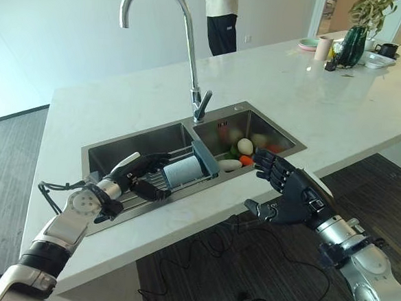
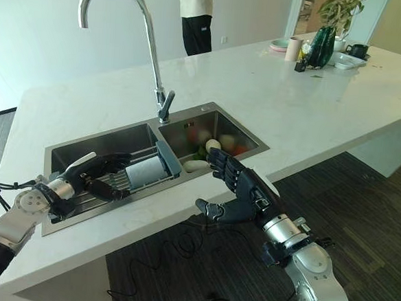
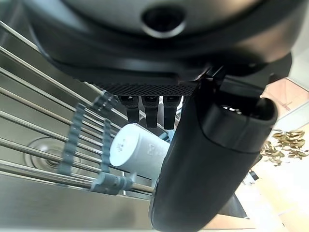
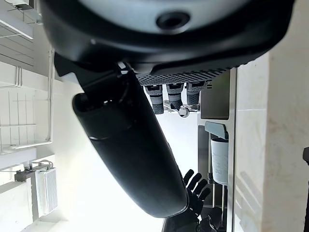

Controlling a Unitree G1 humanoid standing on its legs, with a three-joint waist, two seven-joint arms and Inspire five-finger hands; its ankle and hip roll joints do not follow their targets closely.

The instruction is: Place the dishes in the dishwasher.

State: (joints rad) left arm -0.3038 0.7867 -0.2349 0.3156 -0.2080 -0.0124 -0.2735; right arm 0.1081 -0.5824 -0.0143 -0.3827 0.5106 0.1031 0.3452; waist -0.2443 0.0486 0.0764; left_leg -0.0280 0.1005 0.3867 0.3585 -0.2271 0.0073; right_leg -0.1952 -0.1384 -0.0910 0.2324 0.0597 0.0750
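We judge the step is grasping the cup [image 1: 182, 170] lying on the rack [image 1: 158, 182] over the sink [image 1: 111, 152] by the surface's [image 1: 273, 93] near edge; our left hand [image 1: 131, 174], fingers apart beside it, should close squarely round its side; our right hand [image 1: 288, 189] hovers with fingers spread.

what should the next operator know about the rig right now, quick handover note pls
Left robot hand: open, over the rack across the left sink basin, reaching toward the pale blue cup lying on its side there; not gripping it.
Right robot hand: open, holding nothing, at the counter's front edge by the right sink basin, which holds colourful items.
Done: nothing loaded yet.
Left: grasp the cup, move the dishes to the dishwasher.
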